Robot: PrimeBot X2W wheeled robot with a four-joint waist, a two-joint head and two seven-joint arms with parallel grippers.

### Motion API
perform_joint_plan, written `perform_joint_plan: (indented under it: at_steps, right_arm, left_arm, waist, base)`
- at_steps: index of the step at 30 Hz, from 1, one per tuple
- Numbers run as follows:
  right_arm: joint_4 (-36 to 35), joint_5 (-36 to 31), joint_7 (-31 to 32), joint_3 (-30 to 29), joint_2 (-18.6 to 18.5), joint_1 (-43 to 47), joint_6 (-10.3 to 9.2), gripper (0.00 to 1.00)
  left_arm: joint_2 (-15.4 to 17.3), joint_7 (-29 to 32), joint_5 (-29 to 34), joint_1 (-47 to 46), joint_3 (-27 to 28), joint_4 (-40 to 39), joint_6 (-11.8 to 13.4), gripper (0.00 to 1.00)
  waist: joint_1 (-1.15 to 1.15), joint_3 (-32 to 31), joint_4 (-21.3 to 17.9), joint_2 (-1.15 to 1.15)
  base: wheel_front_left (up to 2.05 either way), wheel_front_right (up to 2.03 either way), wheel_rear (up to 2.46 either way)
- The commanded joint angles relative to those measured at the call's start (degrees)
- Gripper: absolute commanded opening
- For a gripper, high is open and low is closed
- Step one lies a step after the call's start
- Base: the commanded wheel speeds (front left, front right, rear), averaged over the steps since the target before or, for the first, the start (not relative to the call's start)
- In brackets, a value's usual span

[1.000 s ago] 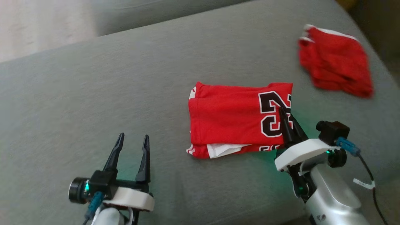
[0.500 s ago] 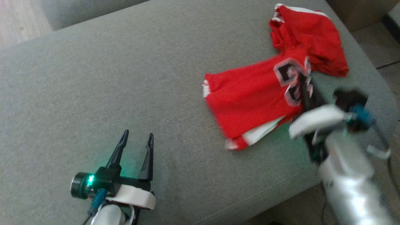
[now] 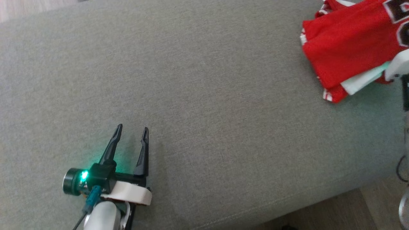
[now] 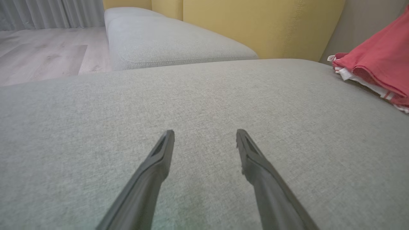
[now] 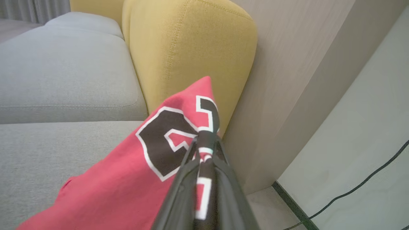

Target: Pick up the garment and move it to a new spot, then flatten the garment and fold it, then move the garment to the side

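Red jersey (image 3: 348,51) slid far right on sofa (image 3: 204,95). Right gripper (image 5: 206,140) clamps it; left gripper (image 3: 133,127) spread. Pull slowly, folds flat.

Red garment (image 3: 345,48) with black white-edged numeral (image 5: 159,143), grey sofa cushion (image 3: 204,95), mustard-yellow backrest (image 5: 191,48), black left claw (image 3: 132,130)

Open grey cushion (image 3: 204,95) ahead; red jersey (image 3: 345,44) blocks its far right corner.
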Motion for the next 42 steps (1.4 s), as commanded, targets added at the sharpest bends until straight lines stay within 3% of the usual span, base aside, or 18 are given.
perform_joint_plan:
  at_steps: [1, 2, 6, 9, 14, 26, 34, 42]
  right_arm:
    - [-2.1, -5.4, 0.2, -3.9, -0.5, -2.6, 0.37, 0.8]
    - [-2.5, -7.4, 0.3, -5.6, -0.2, -2.7, 0.37, 1.0]
    - [-5.1, -12.9, -0.3, -11.3, 2.2, -2.1, 0.37, 1.0]
    - [-7.4, -13.1, -0.9, -12.1, 6.5, -1.5, 0.37, 1.0]
    - [-15.1, -6.7, -0.9, -4.3, 11.2, 3.9, 0.37, 1.0]
    - [-25.0, 13.0, -1.0, 11.0, 12.0, 24.3, 0.37, 1.0]
    - [-27.9, 17.1, -1.0, 15.1, 12.0, 33.2, 0.37, 1.0]
    - [-29.5, 17.6, -1.0, 17.7, 12.0, 37.6, 0.37, 1.0]
  left_arm:
    - [0.2, -0.3, 0.5, -1.7, 2.0, -1.9, 0.0, 1.0]
    - [0.2, -0.3, 0.5, -1.8, 2.1, -1.9, 0.0, 1.0]
    - [0.2, -0.3, 0.4, -2.4, 2.4, -2.0, 0.1, 1.0]
    - [0.1, -0.3, 0.1, -2.5, 2.9, -2.2, 0.8, 1.0]
    - [0.1, -0.3, -0.4, -1.7, 4.6, -2.7, 2.4, 1.0]
    - [0.1, -0.3, -1.7, 1.6, 8.0, -2.2, 6.2, 1.0]
    - [0.1, -0.3, -2.0, 4.7, 9.7, -0.6, 7.6, 1.0]
    - [0.1, -0.3, -2.3, 6.5, 10.8, -0.2, 8.7, 1.0]
  waist:
    - [0.0, 1.0, 0.9, 0.0]
    - [0.0, 1.1, 1.0, 0.0]
    - [0.0, 1.0, 1.9, 0.0]
    - [0.0, 0.1, 2.8, 0.0]
    - [0.0, -2.0, 5.2, 0.0]
    - [0.0, -7.4, 15.4, 0.0]
    - [0.0, -11.7, 19.6, 0.0]
    - [0.0, -13.8, 19.4, 0.0]
  base:
    - [0.0, 0.0, 0.0]
    - [0.0, 0.0, 0.0]
    - [0.0, 0.0, 0.0]
    - [0.0, 0.0, 0.0]
    - [0.0, 0.0, 0.0]
    - [0.0, 0.0, 0.0]
    - [0.0, 0.0, 0.0]
    - [0.0, 0.0, 0.0]
